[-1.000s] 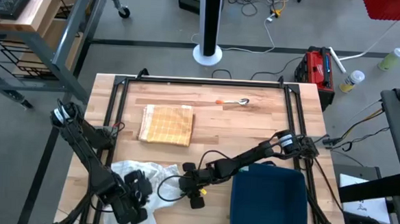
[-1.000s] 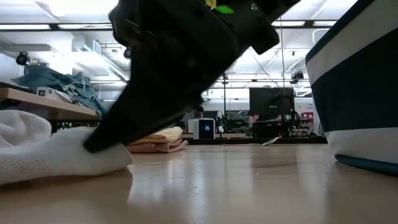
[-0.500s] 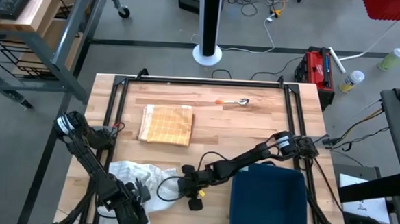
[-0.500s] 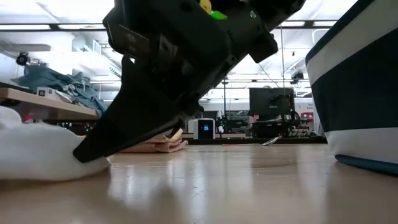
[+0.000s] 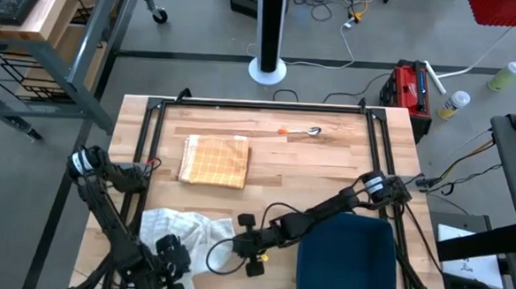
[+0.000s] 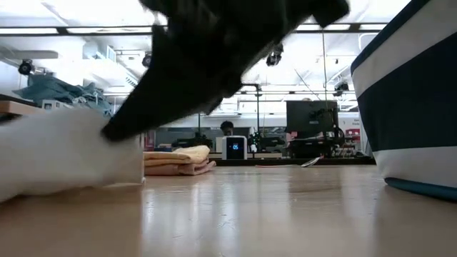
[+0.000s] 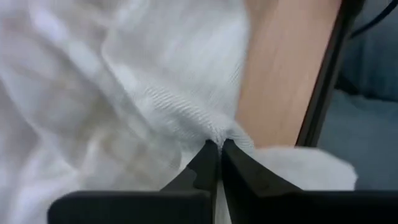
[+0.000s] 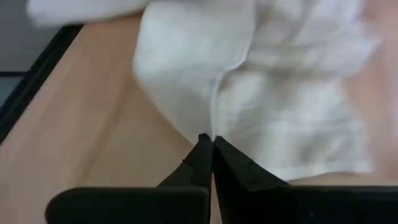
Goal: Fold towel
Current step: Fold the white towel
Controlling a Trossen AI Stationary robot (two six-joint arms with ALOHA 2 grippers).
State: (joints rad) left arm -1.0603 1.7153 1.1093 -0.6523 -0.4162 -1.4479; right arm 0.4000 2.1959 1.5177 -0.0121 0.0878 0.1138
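Since a second ago the crumpled white cloth towel at the table's near-left edge has bunched up higher, and the left arm has pulled nearer the front. The left gripper now pinches a fold of it, jaws closed on the fabric. The right gripper, reaching low across the light wooden table, is likewise clamped on the towel's edge.

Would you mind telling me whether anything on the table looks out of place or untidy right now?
The white towel lies crumpled in a heap at the table's near left, pinched by both the left gripper and the right gripper. The yellow checked towel is neatly folded. A spoon lies alone near the far edge.
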